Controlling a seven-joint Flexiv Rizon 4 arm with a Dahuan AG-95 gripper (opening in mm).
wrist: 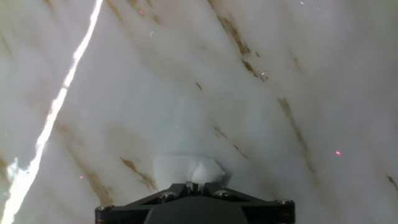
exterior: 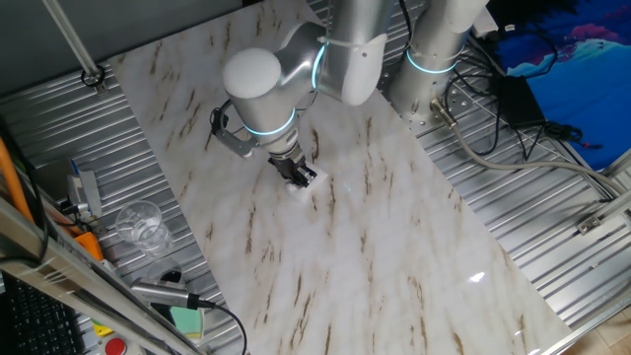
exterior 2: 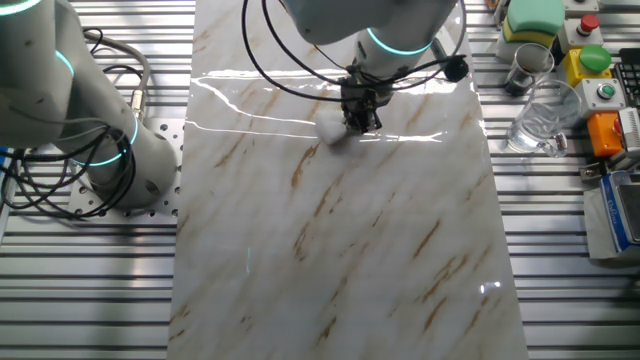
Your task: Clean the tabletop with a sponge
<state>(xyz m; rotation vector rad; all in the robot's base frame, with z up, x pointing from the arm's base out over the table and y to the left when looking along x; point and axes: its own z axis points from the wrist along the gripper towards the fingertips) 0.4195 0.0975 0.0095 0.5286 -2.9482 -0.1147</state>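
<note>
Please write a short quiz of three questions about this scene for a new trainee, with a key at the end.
1. True or false: the gripper holds the sponge against the tabletop.
2. What lies beside the clear glass, off the slab? A) a green block B) a red towel C) a banana
3. Fill in: the slab is white with ___ veins.

Key: 1 true; 2 A, the green block; 3 brown.
</note>
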